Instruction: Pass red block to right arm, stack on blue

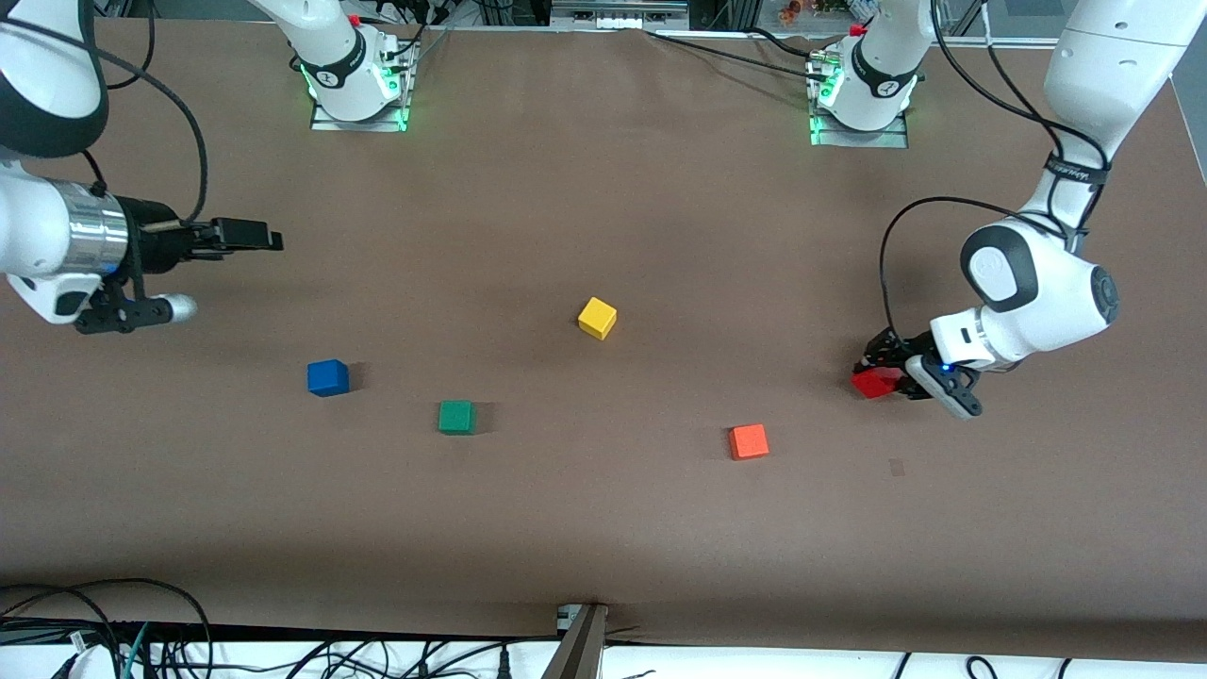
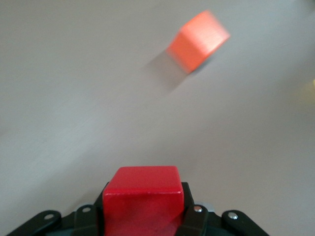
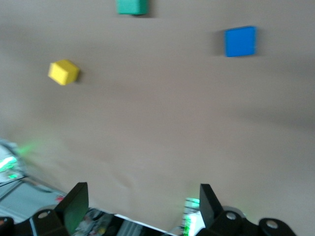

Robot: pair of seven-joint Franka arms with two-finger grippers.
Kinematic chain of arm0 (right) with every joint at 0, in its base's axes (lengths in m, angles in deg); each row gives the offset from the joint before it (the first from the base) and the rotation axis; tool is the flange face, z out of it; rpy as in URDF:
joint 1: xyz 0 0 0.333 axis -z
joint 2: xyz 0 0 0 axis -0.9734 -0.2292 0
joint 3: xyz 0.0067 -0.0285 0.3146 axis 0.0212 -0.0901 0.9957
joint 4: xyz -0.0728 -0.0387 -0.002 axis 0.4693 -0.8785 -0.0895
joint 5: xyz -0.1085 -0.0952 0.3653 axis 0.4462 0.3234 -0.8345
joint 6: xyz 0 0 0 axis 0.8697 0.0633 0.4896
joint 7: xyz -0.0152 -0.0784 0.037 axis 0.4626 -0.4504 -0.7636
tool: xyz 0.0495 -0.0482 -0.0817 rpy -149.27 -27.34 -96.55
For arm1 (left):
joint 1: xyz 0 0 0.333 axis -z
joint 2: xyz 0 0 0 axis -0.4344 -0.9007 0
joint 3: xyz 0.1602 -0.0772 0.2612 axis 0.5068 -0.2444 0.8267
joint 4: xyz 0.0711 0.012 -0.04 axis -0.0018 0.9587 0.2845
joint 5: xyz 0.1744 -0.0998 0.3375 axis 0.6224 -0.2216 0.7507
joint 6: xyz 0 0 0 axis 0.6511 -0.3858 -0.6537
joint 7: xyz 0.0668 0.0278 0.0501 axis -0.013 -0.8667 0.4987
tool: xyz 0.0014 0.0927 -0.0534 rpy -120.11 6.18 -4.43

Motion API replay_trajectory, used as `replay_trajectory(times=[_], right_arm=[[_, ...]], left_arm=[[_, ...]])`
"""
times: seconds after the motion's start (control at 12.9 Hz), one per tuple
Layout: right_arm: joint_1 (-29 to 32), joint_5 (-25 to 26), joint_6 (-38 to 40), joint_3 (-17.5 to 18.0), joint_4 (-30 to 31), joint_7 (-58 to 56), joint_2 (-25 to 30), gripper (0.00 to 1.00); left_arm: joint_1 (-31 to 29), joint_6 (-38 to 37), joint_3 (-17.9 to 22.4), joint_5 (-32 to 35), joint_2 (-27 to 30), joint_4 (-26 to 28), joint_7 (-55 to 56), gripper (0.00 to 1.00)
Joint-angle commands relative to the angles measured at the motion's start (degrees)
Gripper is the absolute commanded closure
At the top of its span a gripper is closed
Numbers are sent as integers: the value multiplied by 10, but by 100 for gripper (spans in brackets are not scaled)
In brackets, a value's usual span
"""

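Note:
My left gripper [image 1: 872, 375] is shut on the red block [image 1: 875, 382] and holds it just above the table at the left arm's end. In the left wrist view the red block [image 2: 142, 196] sits between the black fingers [image 2: 194, 216]. The blue cube [image 1: 327, 377] lies on the table toward the right arm's end; it also shows in the right wrist view [image 3: 240, 41]. My right gripper [image 1: 269, 238] is open and empty, held pointing mostly down in the air over the table at the right arm's end, its fingers [image 3: 76, 204] spread wide.
An orange-red cube [image 1: 749, 440] lies near the left gripper, nearer the front camera. A green cube [image 1: 455, 416] sits beside the blue one and a yellow cube [image 1: 597, 318] lies mid-table. Both arm bases stand along the table's top edge.

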Motion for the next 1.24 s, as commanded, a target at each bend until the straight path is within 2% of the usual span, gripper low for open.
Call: replay_trajectory(times=[0.0,0.15,0.31,0.46,0.54,0.7,0.93,1.16], right_arm=[[8,-80,-5,0,-7,-7,-38,0],[8,-137,-9,0,-7,-8,-68,0],[5,-198,-27,0,-3,-11,-95,0],[1,-256,-42,2,-3,-42,-124,0],[1,-294,-42,2,-2,-66,-143,0],[-2,-374,-45,2,9,-103,-172,0],[-33,-456,-103,2,37,-160,-197,0],[-66,-569,-147,2,79,-188,-205,0]], left_arm=[[-8,-61,-33,-44,-24,-58,-81,95],[-8,-141,-45,-58,-26,-83,-111,100],[7,-173,-50,-108,-47,-120,-175,100],[15,-178,-87,-135,-109,-183,-229,100],[13,-178,-111,-153,-121,-197,-249,100],[18,-176,-131,-190,-119,-209,-274,100],[19,-168,-166,-226,-119,-219,-353,100],[32,-155,-186,-338,-120,-195,-529,100]])
